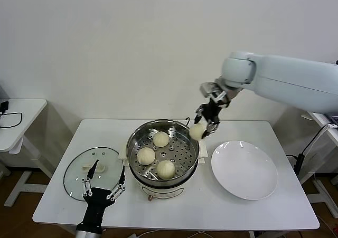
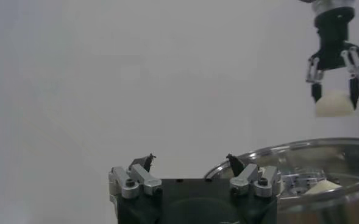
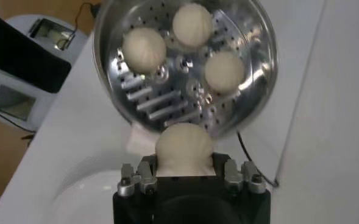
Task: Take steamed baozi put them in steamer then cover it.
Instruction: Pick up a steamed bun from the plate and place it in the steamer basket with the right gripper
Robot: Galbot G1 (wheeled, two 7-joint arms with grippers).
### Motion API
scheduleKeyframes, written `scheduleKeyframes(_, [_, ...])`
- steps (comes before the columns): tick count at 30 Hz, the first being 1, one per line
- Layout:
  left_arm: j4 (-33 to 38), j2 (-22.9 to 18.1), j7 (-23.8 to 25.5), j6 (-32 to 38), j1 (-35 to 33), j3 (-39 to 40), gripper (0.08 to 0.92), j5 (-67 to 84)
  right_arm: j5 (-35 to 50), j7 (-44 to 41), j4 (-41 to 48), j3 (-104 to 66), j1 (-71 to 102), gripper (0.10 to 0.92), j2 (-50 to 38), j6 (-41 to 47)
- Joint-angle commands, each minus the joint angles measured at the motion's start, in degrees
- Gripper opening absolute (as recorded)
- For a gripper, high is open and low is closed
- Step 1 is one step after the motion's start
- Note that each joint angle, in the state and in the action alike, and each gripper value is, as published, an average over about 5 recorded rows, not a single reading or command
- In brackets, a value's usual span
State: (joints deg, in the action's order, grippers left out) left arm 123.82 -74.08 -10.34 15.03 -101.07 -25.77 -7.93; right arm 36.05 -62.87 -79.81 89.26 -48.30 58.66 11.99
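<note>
While the right gripper [image 1: 204,127], fingers clamped on a bun [image 1: 197,132], hangs above the steamer's [image 1: 162,152] right rim, three buns sit inside; the left gripper [image 1: 103,184], fingers apart, hovers over the lid [image 1: 84,169] near the surface's [image 1: 211,206] front-left corner.
</note>
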Motion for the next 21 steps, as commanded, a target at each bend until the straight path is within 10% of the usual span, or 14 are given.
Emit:
scheduleKeyframes(1, [-0.1, 0.0, -0.1, 0.0, 0.1, 0.0, 0.823, 0.0, 1.7, 4.4, -3.3, 3.6, 0.2, 0.628, 6.3, 4.2])
scheduleKeyframes(21, [-0.5, -0.3, -0.5, 0.1, 0.2, -0.7, 0.823, 0.1, -2.0, 7.4, 3.9, 2.8, 7.2, 0.629, 10.5, 4.4])
